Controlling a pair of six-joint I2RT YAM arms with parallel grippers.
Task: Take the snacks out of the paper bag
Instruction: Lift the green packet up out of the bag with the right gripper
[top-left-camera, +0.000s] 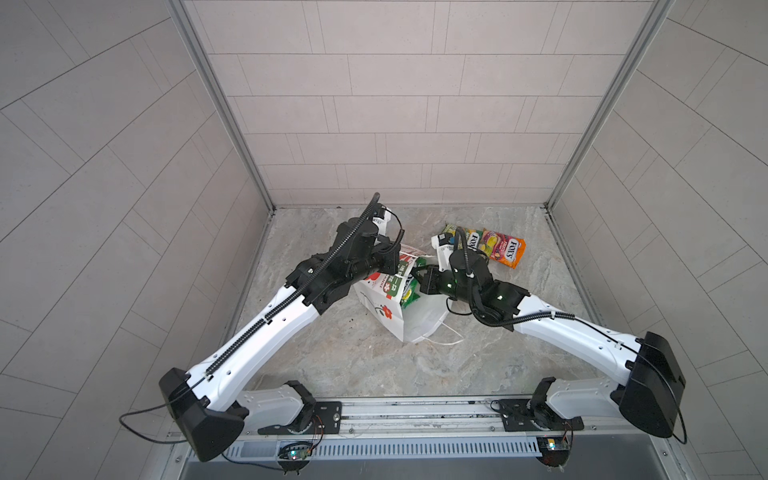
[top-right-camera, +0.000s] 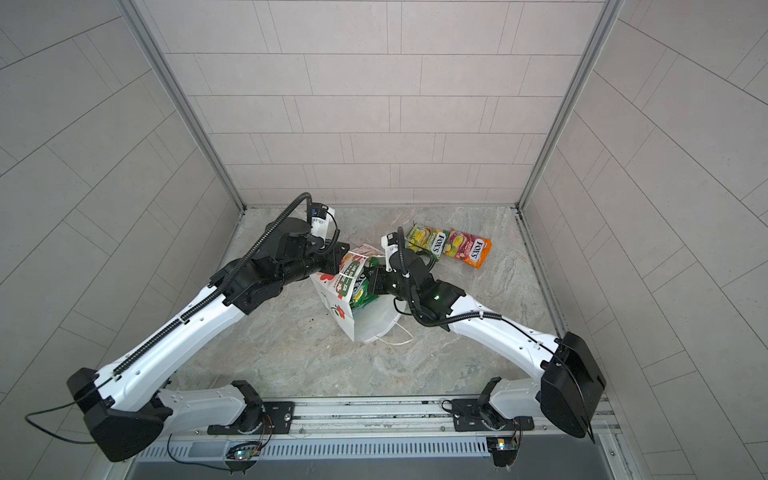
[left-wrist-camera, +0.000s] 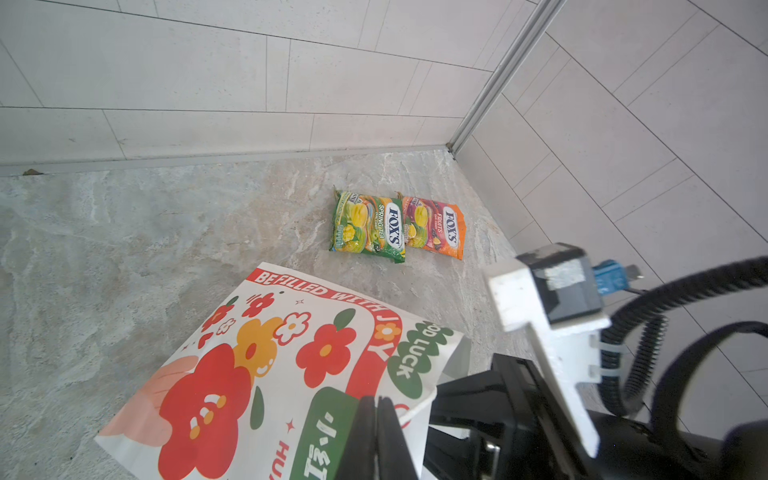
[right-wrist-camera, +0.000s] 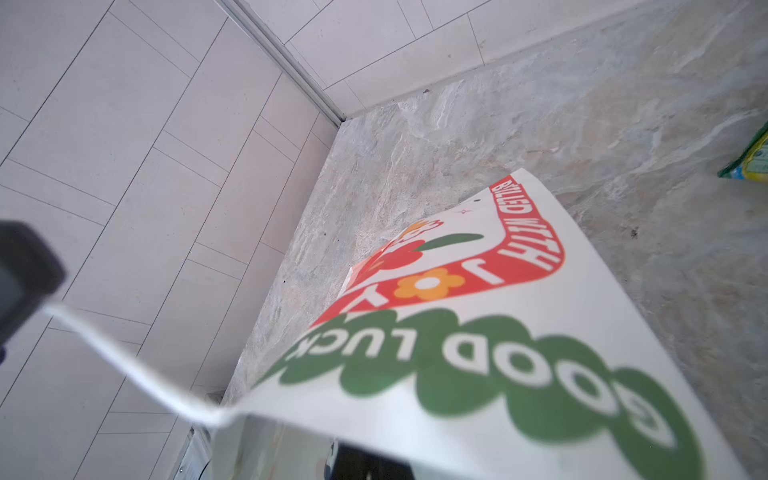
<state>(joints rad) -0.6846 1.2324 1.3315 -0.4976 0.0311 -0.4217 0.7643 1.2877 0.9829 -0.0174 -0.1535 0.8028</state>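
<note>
Mostly hidden, right gripper (top-left-camera: 419, 281) clenched inside the paper bag (top-left-camera: 388, 307), any catch unseen, left gripper (left-wrist-camera: 379, 415) pinching the bag's rim, green packet (top-left-camera: 409, 297) half covered.

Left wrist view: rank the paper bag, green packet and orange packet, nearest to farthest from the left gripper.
1. Paper bag, right at the left gripper.
2. Green packet, on the table beyond the bag.
3. Orange packet, just past the green one.

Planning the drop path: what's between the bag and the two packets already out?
Bare table, no objects; left wrist view shows it from bag to green packet.
</note>
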